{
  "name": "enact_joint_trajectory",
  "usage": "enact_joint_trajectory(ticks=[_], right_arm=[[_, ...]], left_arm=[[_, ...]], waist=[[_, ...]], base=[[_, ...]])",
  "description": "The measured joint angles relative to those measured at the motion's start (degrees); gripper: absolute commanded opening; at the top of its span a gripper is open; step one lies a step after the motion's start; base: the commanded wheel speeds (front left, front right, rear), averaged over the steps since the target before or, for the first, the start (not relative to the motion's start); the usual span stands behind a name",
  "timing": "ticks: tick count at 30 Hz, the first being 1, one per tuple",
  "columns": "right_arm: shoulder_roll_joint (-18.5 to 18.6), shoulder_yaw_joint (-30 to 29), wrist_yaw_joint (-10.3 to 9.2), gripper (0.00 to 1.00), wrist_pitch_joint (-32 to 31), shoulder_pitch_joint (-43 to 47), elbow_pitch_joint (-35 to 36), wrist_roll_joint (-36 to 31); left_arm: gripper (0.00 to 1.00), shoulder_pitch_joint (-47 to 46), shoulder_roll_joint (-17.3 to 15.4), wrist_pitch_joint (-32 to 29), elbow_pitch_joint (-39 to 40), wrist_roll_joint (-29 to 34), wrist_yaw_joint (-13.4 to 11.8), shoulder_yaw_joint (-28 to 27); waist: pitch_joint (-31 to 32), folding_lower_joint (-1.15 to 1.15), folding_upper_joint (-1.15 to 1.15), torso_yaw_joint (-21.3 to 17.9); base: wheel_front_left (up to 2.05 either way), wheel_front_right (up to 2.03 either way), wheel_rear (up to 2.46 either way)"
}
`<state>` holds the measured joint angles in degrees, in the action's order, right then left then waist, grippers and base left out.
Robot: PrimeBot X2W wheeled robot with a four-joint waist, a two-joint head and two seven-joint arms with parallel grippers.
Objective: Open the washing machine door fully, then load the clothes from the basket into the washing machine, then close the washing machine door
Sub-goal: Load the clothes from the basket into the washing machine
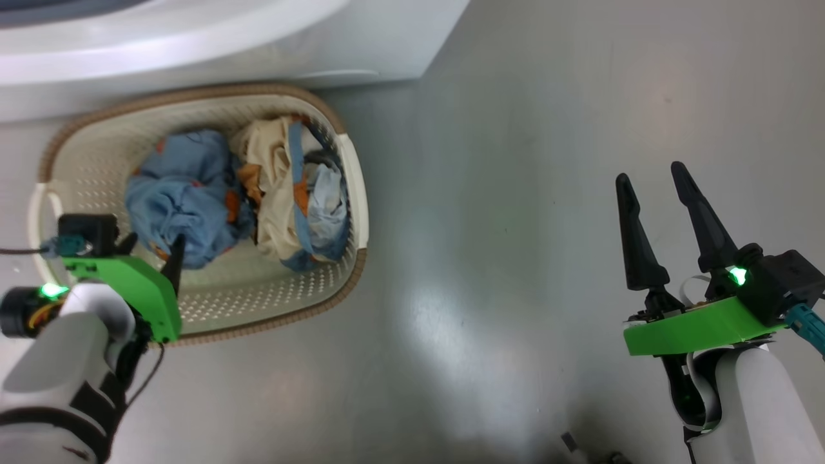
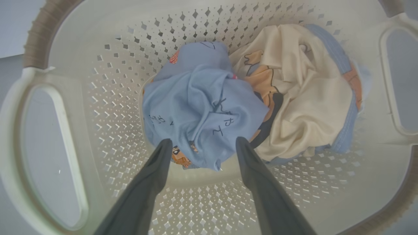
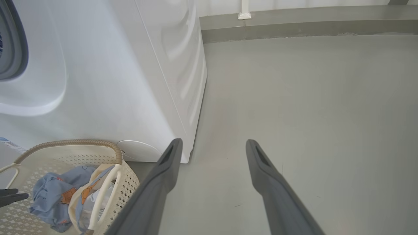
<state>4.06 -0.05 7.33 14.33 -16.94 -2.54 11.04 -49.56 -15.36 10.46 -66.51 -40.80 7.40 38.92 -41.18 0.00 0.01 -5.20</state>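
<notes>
The left gripper [image 1: 153,248] is seen with its fingers spread wide, set inside the near end of the basket [image 1: 90,161]. Nothing is pinched between them, and whether the tips touch cloth cannot be told. The right gripper [image 1: 651,173] is likewise spread and empty, well to the right of the basket over the grey floor [image 1: 515,225]. The clothes are found inside the basket: the light blue garment [image 1: 180,193] just beyond the left fingertips, the cream garment [image 1: 277,187] pressed against it toward the basket's right wall. Beyond the basket's far rim, the washing machine [image 1: 193,38] is seen, its white front close to the rim.
</notes>
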Motion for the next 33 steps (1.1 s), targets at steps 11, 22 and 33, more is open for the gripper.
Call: enact_joint_trajectory(ticks=[11,22,33], right_arm=[[-0.4,1.0,0.00,1.00,0.4,-0.8,1.2,-0.4],[-0.7,2.3,0.00,1.00,0.4,-1.1,1.6,-0.4],[-0.8,2.2,0.00,1.00,0.4,-1.9,1.4,-0.4]], left_arm=[[1.00,-6.4,-2.0,-1.5,-1.5,-3.8,0.0,5.6],[0.29,-8.2,-2.7,-2.1,-2.5,-6.8,0.0,10.0],[0.00,-7.9,-2.6,-1.2,-2.4,-12.0,0.0,12.1]], waist=[[-5.6,0.00,0.00,-2.2],[-6.8,0.00,0.00,-4.1],[-4.2,0.00,0.00,-4.0]], base=[[0.00,0.00,0.00],[0.00,0.00,0.00],[0.00,0.00,0.00]])
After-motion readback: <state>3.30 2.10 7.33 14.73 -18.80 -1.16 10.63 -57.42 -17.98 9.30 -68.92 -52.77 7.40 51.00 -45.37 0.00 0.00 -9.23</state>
